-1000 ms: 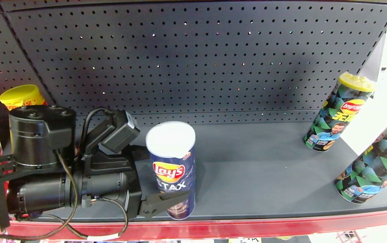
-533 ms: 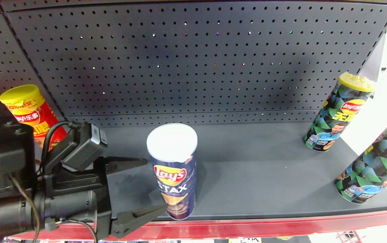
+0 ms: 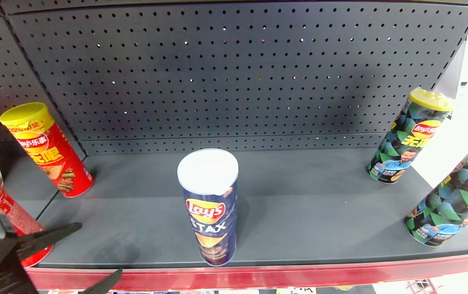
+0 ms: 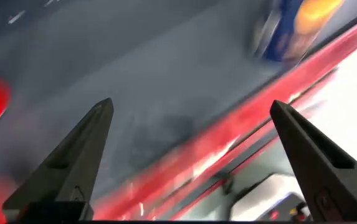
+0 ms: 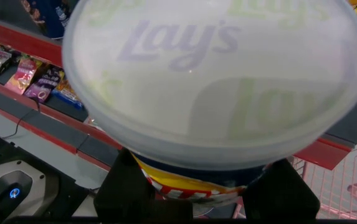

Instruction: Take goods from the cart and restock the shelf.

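Right gripper (image 5: 197, 196) clamped around a lidded chip can (image 5: 215, 81), centre of its wrist view. Probably light, stiff, slick; best held mid-body, not by the lid. Left gripper (image 3: 97, 249), head view's lower left, jaws apart at the shelf (image 3: 299, 212) edge.

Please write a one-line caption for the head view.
A blue can stands at shelf front; open left claw low to its left.

A blue can (image 3: 209, 208) stands upright near the front edge of the shelf (image 3: 319, 212); the left gripper (image 3: 101, 247), jaws spread, hangs well apart to its left, a red can (image 3: 48, 149) farther back
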Controlling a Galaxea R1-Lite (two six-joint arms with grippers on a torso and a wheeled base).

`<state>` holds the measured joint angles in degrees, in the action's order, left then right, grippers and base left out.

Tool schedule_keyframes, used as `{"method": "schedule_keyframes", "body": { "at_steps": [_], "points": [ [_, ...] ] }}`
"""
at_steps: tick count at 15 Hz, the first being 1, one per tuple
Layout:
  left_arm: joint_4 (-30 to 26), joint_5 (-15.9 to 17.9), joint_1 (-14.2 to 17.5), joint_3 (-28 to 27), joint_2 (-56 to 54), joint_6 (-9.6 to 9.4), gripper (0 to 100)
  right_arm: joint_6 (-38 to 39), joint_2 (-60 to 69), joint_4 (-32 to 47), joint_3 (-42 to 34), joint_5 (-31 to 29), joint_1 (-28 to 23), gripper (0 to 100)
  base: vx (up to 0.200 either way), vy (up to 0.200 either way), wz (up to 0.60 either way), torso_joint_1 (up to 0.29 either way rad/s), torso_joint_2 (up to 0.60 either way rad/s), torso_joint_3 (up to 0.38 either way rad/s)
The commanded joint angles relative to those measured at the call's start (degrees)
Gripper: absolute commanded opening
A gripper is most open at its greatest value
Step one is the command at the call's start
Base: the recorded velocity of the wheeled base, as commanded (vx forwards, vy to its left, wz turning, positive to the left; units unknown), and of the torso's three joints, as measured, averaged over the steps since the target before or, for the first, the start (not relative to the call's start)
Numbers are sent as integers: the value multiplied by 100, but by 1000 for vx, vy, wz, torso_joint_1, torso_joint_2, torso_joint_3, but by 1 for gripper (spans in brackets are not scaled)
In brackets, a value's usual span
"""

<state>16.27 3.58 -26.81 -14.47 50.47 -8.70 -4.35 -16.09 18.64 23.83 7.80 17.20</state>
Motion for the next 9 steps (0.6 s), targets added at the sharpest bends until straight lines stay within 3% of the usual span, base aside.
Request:
{"method": "schedule_keyframes", "body": {
  "at_steps": [1, 4, 5, 9],
  "points": [
    [-1118, -763, 62, 217, -1821, -8, 100, -4, -34, -1, -10, 2, 3, 0, 0, 0, 0, 0, 0, 0],
    [-2023, -1000, 114, 190, -2964, -123, 100, -4, -70, -9, -1, -24, 3, 0, 0, 0, 0, 0, 0, 0],
    [-2084, -1044, 149, 181, -3034, -272, 100, 5, -61, -1, -10, -95, 3, 0, 0, 0, 0, 0, 0, 0],
    [-2093, -1211, 220, 225, -3078, -404, 100, 5, -61, -1, -1, -130, 3, 0, 0, 0, 0, 0, 0, 0]
  ]
}}
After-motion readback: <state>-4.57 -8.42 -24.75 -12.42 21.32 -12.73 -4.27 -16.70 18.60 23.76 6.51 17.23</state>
